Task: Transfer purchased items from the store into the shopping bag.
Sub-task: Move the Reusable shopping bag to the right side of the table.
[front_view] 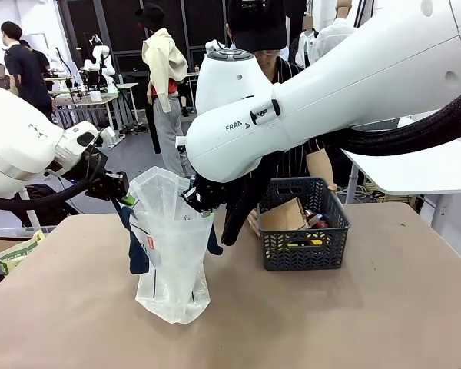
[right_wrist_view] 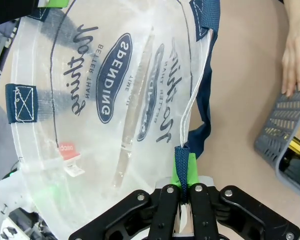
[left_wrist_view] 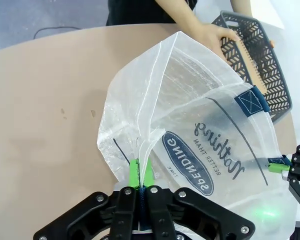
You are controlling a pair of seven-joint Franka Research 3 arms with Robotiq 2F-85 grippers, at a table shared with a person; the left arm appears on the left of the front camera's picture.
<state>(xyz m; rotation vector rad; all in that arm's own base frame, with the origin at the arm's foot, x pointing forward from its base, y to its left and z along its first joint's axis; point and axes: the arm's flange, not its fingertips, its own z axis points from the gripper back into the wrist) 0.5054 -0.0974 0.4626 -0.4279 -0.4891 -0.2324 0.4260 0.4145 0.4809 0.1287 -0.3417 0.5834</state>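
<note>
The left gripper (left_wrist_view: 140, 172) is clamped on one rim seam of the shopping bag (front_view: 173, 261). The right gripper (right_wrist_view: 182, 172) is clamped on the opposite rim at the navy strap, so the bag stands upright and spread open on the worktop (front_view: 369, 323). A small red-and-white piece (right_wrist_view: 67, 150) sits inside the bag; through the plastic it may be a packet or a label. The brown cardboard box (front_view: 283, 217) and other goods lie in the store basket (front_view: 303, 254) near the bag, with a person's hand (right_wrist_view: 295, 50) at its rim, so the transfer is judged barely begun.

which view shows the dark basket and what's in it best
Front view: the whole basket stands upright, a brown box and packs inside. The left wrist view shows its lattice side with a person's hand at its rim; the right wrist view catches one corner.
</note>
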